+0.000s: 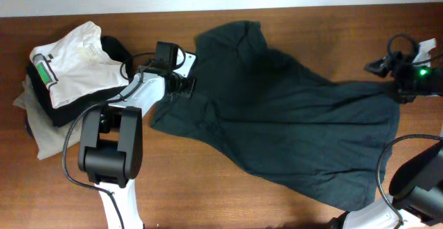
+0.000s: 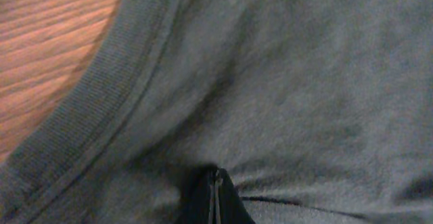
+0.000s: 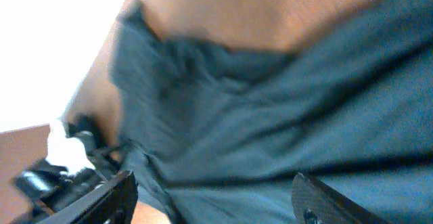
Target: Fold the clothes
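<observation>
The clothes [image 1: 277,118] are one very dark T-shirt lying spread and rumpled across the middle and right of the wooden table [image 1: 208,187], plain side up. My left gripper [image 1: 184,85] is at the shirt's left edge by the ribbed collar [image 2: 88,116]. In the left wrist view this gripper [image 2: 216,187] is shut, and folds of cloth [image 2: 304,82] run into its tips. My right gripper [image 1: 399,87] hovers at the shirt's right edge. In the right wrist view it [image 3: 216,200] is open, with shirt fabric [image 3: 304,102] lying between and under its fingers [image 3: 318,200].
A folded white shirt with a green label [image 1: 76,63] lies on a dark item at the far left, with a beige garment [image 1: 41,135] under them. The left arm's base [image 1: 111,146] stands at the front left, the right arm's base [image 1: 312,227] at the front right.
</observation>
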### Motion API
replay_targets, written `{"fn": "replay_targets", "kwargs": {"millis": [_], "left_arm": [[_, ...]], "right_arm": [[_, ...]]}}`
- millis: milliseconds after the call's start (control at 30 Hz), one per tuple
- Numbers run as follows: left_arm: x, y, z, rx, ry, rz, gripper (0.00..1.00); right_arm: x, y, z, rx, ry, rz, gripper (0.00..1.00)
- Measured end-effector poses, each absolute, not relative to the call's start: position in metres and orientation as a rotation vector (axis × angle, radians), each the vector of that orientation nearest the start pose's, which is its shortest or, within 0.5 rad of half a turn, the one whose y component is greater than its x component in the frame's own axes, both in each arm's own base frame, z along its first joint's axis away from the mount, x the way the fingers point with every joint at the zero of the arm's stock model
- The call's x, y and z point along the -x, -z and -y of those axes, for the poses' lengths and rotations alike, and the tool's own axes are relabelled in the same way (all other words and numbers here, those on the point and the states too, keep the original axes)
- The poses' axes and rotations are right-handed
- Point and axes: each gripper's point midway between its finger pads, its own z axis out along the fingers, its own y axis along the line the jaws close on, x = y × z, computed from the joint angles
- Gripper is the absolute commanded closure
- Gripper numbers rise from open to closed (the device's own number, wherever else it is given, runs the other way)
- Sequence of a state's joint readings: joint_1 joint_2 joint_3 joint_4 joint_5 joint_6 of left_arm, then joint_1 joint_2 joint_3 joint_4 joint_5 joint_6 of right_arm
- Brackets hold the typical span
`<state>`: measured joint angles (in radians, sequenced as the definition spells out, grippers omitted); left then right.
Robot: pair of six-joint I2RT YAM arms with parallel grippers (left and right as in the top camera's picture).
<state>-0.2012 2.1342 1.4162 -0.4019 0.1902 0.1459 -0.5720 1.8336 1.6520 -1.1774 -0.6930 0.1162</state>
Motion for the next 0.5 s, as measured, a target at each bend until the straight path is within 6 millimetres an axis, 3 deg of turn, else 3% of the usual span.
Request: {"fn": "replay_targets", "kwargs": {"millis": [100, 133, 167, 200, 233, 300, 333, 367, 400, 500], "left_arm": [[-0.471, 0.000, 0.090, -0.321, 0.141, -2.747, 1.00], [-0.472, 0.000, 0.051, -0.155, 0.191, -2.777, 1.00], [-0.472, 0.001, 0.030, -0.074, 0.203, -2.785, 1.00], [-0.469, 0.001, 0.018, -0.009, 0.218, -2.798, 0.94], [-0.469, 0.001, 0.017, 0.013, 0.235, -2.800, 0.89], [-0.468, 0.000, 0.022, 0.023, 0.282, -2.803, 0.79], [-0.467, -0.003, 0.030, -0.001, 0.305, -2.805, 0.77], [-0.467, -0.004, 0.036, -0.023, 0.313, -2.806, 0.76], [-0.468, -0.006, 0.044, -0.054, 0.319, -2.803, 0.73], [-0.476, -0.019, 0.075, -0.178, 0.339, -2.764, 0.69]], "right_arm": [[-0.362, -0.145, 0.118, -0.907, -0.610, -2.724, 0.23], [-0.348, -0.120, 0.131, -1.014, -0.473, -2.788, 0.24], [-0.342, -0.100, 0.145, -1.077, -0.351, -2.817, 0.28], [-0.342, -0.083, 0.156, -1.105, -0.262, -2.823, 0.37], [-0.351, -0.073, 0.164, -1.086, -0.233, -2.789, 0.46], [-0.376, -0.056, 0.166, -1.011, -0.255, -2.723, 0.74], [-0.398, -0.048, 0.161, -0.937, -0.288, -2.678, 0.79], [-0.410, -0.041, 0.154, -0.900, -0.314, -2.657, 0.82], [-0.427, -0.031, 0.140, -0.835, -0.350, -2.649, 0.78], [-0.448, -0.021, 0.114, -0.734, -0.400, -2.639, 0.76]]}}
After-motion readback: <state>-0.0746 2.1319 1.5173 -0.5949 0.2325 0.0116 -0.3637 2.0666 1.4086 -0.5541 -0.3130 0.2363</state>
